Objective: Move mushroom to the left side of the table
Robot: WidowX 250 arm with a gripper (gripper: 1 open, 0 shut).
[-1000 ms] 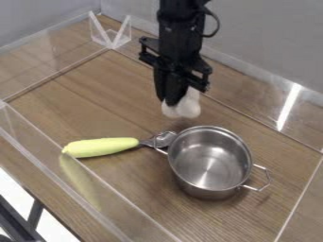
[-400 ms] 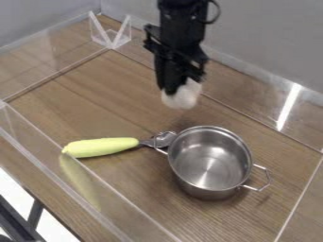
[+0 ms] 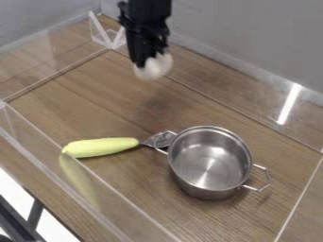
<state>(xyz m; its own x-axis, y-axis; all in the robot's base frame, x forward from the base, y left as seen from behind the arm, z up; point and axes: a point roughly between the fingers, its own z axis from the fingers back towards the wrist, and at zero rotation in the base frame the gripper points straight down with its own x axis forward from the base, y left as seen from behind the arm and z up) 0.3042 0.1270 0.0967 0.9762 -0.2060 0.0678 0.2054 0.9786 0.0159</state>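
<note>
**Mushroom held above the far desk**

Over the far part of the desk [image 3: 76, 90], toward the upper left of the view, the black arm hangs with its gripper [image 3: 151, 62] pointing down. Its jaws are pinched on the mushroom [image 3: 154, 66], which shows below them as a small, pale, cream-white lump. The picture is blurred there, so the cap cannot be told from the stem, and only the lower, whitish part is plain. A soft dark shadow lies on the wood just under it, apart from it, so the mushroom is off the surface.

The desk is brown wood grain, edged by low clear walls [image 3: 38, 57]. Near the front, right of the middle, stands a steel pot [image 3: 212, 163] with a small loop handle on its right side; its inside is bare and shining. Touching or just beside the pot's left rim lies a spoon [image 3: 108, 146] with a yellow-green handle reaching left; its metal end meets the pot. Both are well apart from the mushroom. At the far wall, just left of the arm, a small clear stand [image 3: 108, 36] sits on the wood.
</note>
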